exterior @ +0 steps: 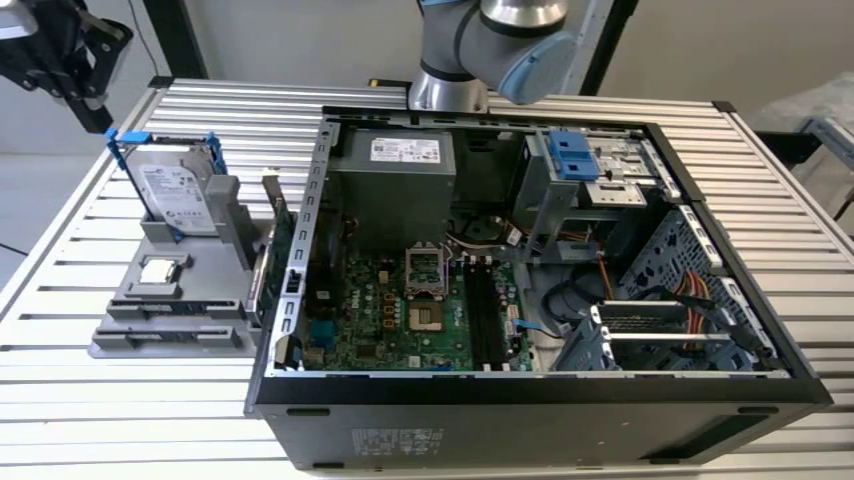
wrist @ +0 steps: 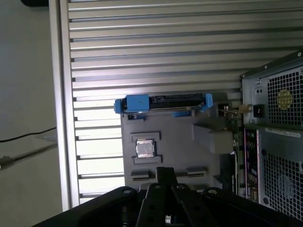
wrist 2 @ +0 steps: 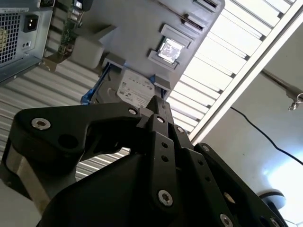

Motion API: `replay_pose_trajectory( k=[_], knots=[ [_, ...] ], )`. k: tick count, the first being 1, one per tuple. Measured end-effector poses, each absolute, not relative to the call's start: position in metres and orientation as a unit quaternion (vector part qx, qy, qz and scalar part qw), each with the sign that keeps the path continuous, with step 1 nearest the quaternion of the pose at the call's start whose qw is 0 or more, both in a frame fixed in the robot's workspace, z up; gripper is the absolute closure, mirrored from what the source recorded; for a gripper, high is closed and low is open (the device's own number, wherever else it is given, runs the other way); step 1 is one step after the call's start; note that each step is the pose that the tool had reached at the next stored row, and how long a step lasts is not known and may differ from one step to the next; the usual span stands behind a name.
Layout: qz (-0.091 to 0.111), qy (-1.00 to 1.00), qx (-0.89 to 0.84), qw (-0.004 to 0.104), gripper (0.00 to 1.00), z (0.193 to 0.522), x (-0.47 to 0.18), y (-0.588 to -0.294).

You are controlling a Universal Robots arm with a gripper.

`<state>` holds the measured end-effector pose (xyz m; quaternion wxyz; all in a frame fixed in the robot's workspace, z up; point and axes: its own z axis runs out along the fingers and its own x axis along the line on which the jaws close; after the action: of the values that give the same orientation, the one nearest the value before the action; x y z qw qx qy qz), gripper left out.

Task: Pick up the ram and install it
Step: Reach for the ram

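Note:
My gripper [exterior: 102, 112] hangs high at the exterior view's far left, above and behind the grey parts holder [exterior: 134, 335], touching nothing. In both wrist views its black fingers [wrist 2: 156, 104] [wrist: 165, 172] meet at the tips with nothing between them, so it is shut and empty. A thin dark strip stands on edge in the holder's front groove [exterior: 180, 314]; it looks like the ram, though I cannot tell for sure. The motherboard's long black slots [exterior: 486, 312] lie inside the open computer case [exterior: 534, 392].
The holder also carries a hard drive in a blue bracket [exterior: 174, 192] [wrist: 163, 104] and a square processor chip [exterior: 159, 269] [wrist: 145, 148]. A green expansion card [exterior: 271, 262] stands between holder and case. Everything rests on a slatted metal table [exterior: 54, 395].

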<state>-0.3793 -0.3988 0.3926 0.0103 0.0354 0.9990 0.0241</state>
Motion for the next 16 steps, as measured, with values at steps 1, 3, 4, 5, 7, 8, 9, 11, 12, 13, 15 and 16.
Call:
replay_pose_trajectory(
  k=[1,3,4,5,7,8,9,11,12,13,15,16],
  knots=[
    [0.024,0.999,0.035,0.01,1.0,0.393,-0.38,-0.399],
    [0.024,0.999,0.035,0.01,1.0,0.393,-0.383,-0.399],
    [0.024,0.999,0.035,0.01,1.0,0.393,-0.384,-0.399],
    [0.024,0.999,0.035,0.01,1.0,0.393,-0.385,-0.399],
    [0.024,0.999,0.035,0.01,1.0,0.393,-0.388,-0.399],
    [0.024,0.999,0.035,0.01,1.0,0.393,-0.389,-0.399],
    [0.024,0.999,0.035,0.01,1.0,0.393,-0.39,-0.399],
    [0.024,0.999,0.035,0.01,1.0,0.393,-0.393,-0.399],
    [0.024,0.999,0.035,0.01,1.0,0.393,-0.394,-0.399],
    [0.024,0.999,0.035,0.01,1.0,0.393,-0.395,-0.399],
    [0.024,0.999,0.035,0.01,1.0,0.393,-0.397,-0.399],
    [0.024,0.999,0.035,0.01,1.0,0.393,-0.399,-0.399]
  ],
)
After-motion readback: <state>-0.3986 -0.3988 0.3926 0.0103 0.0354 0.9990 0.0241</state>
